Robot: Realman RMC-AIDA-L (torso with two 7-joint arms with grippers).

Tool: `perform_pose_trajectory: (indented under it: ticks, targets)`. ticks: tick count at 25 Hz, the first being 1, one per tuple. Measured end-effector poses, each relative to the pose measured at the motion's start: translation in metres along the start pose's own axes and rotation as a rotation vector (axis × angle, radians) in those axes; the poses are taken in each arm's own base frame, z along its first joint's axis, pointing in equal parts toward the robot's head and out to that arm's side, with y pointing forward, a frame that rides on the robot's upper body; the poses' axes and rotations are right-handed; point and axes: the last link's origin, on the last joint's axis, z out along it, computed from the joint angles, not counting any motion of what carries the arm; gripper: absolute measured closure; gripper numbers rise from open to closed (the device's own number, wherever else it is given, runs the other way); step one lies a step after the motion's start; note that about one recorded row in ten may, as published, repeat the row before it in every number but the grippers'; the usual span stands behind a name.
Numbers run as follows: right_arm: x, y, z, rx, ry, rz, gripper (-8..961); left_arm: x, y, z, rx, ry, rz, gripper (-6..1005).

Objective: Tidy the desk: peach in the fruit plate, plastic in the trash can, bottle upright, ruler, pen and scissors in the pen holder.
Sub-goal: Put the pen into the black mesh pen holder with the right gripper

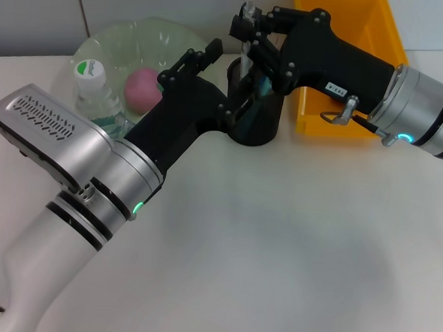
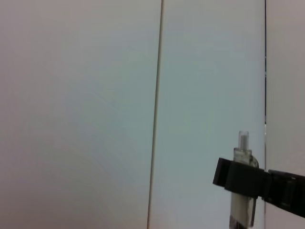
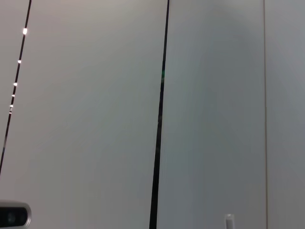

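In the head view the pen holder (image 1: pixel 256 115) stands on the desk (image 1: pixel 277 245) and serves as the landmark; the right gripper (image 1: pixel 249 28) hangs directly above its mouth, clenched on a clear pen (image 1: pixel 246 43) that stands upright with its lower end between the left gripper's fingers, above the cup; a light blue piece, apparently the scissors (image 1: pixel 262 84), shows inside the cup's rim; the left gripper (image 1: pixel 202 58) reaches in just to the left of the pen holder, its black body held in the air, higher than the cup, and its fingers are spread; the trash can (image 1: pixel 348 68) sits just to the right of the pen holder, partly behind the right arm; the fruit plate (image 1: pixel 131 51) lies to the left of the pen holder, with the peach (image 1: pixel 142 87) resting inside it; the bottle (image 1: pixel 94 90) stands upright with its white cap on top, farther left of the pen holder than the peach, in front of the plate's left edge.

In the left wrist view, a pale panelled wall (image 2: pixel 95 95) fills most of the picture; the pen's clear top (image 2: pixel 243 143) rises upright, clamped in the right gripper's black fingers (image 2: pixel 238 179).

In the right wrist view only the wall (image 3: pixel 95 119) with its dark seams is plain; a small pale tip (image 3: pixel 229 220) shows at the edge, too small to identify.
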Motion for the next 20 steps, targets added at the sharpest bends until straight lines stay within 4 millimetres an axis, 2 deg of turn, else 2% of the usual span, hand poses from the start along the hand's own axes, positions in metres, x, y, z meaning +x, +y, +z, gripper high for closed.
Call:
perform_pose_trajectory:
  ticks: [7, 13, 16, 18, 20]
  targets:
    - [-0.007, -0.011, -0.002, 0.057, -0.027, -0.012, 827, -0.008, -0.001, -0.003, -0.002, -0.059, -0.064, 305]
    - [-0.005, -0.033, 0.003, 0.173, 0.015, -0.013, 827, -0.019, 0.000, -0.022, -0.045, -0.116, -0.117, 187]
    - [-0.004, -0.038, 0.007, 0.200, 0.031, -0.009, 827, -0.021, 0.000, -0.027, -0.057, -0.126, -0.119, 186]
    - [-0.001, -0.042, 0.014, 0.224, 0.054, -0.004, 827, -0.024, -0.004, -0.042, -0.089, -0.157, -0.145, 185]
    - [0.000, -0.042, 0.016, 0.227, 0.060, -0.002, 827, -0.024, -0.004, -0.042, -0.089, -0.157, -0.145, 185]
